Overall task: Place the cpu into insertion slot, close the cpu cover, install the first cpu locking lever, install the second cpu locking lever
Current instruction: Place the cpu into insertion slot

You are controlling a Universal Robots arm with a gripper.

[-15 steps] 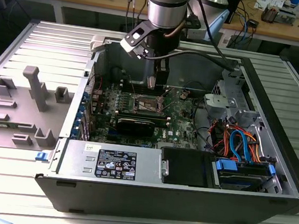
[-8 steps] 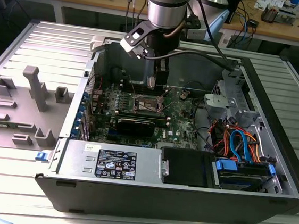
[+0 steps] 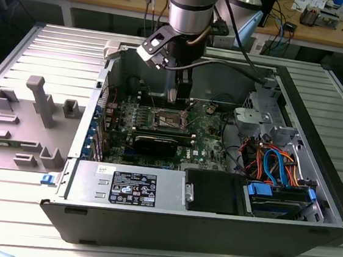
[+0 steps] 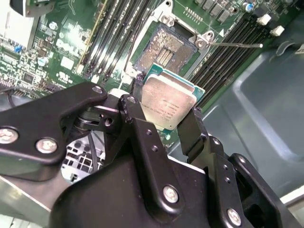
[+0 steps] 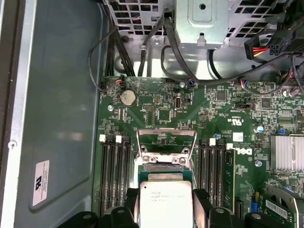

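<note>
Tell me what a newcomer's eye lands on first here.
The gripper in the second wrist view, clamping the silvery cpu by its edges near the open insertion slot. In the exterior view, the arm reaches down into the open computer case, with bright blue and orange cables at that view's right.

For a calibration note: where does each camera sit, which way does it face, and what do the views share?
Exterior view: off the arm, raised, looking down into the open black computer case; shows the silvery arm and black gripper.
Second wrist view: on the wrist, facing the dark square insertion slot; the gripper clamps the small silvery square cpu.
First wrist view: on the wrist, facing the green circuit board; the gripper shows.
Shared: both wrist views show the gripped cpu.
</note>
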